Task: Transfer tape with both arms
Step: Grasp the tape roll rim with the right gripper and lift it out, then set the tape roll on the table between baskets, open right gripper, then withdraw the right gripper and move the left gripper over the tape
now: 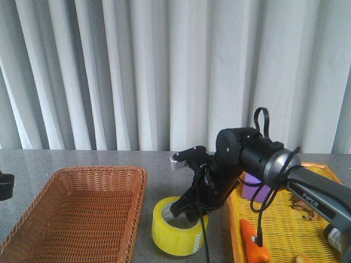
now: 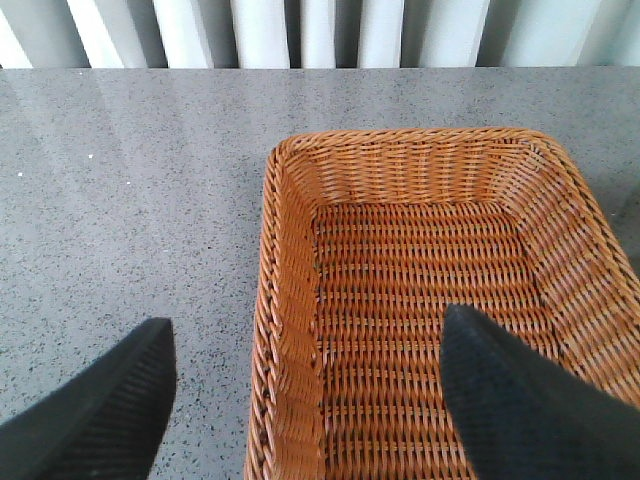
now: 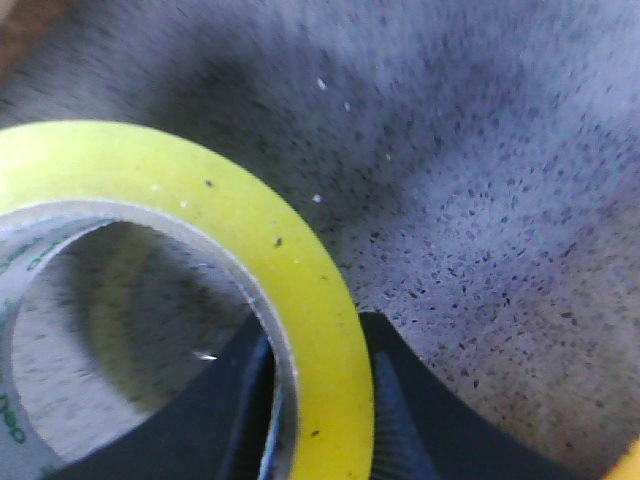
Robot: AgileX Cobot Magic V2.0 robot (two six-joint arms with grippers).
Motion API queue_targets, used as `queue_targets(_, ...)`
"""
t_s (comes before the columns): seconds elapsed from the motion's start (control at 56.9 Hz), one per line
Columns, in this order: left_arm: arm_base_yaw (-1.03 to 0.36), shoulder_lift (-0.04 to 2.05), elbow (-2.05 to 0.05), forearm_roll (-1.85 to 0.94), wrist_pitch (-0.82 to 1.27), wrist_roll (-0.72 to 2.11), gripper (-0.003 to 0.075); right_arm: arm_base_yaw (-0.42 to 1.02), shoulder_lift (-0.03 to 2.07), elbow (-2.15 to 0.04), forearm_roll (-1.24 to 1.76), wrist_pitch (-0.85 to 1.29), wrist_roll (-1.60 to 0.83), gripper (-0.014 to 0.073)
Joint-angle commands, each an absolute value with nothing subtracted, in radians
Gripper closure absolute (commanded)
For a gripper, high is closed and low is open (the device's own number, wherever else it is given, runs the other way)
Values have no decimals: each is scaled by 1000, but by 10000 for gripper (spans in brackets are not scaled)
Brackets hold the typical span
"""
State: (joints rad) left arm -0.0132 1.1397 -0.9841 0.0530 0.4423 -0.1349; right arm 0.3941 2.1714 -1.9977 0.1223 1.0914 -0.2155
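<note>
A roll of yellow packing tape (image 1: pixel 179 226) is held tilted just above the grey tabletop (image 2: pixel 130 200) near its front edge, hole upward, between a wicker basket (image 1: pixel 77 213) and a yellow tray (image 1: pixel 285 224); the right gripper (image 1: pixel 184 211) reaches down onto it, one finger inside the core and one outside, pinching the wall (image 3: pixel 320 330); the left gripper (image 2: pixel 305 395) hangs spread wide over the basket's left rim, holding nothing, well apart from the tape, so the right arm is far nearer.
</note>
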Motion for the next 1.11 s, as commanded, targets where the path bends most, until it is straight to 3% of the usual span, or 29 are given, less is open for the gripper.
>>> queue_targets(0.0,-12,1128,-1017,47,382,-139,181,392,2125,-2031,126,1030,-198,494)
queue_targets(0.176,-12,1128,-1017,47,381,-139,181,394,2136,-2031,123,1005,-193,415)
queue_targets(0.422,-12,1128,-1017,47,381,-139,181,394,2135,-2071,109,1007,-163,171)
queue_targets(0.527,-12,1128,-1017,47,382,-139,181,394,2122,-2088,109,1007,-163,104)
queue_targets(0.861,-12,1128,-1017,47,379,-139,181,350,1914,-2091,14,926,-143,88)
queue_targets(1.09,-25,1128,-1017,47,370,-136,181,192,1752,-2090,-22,926,-52,100)
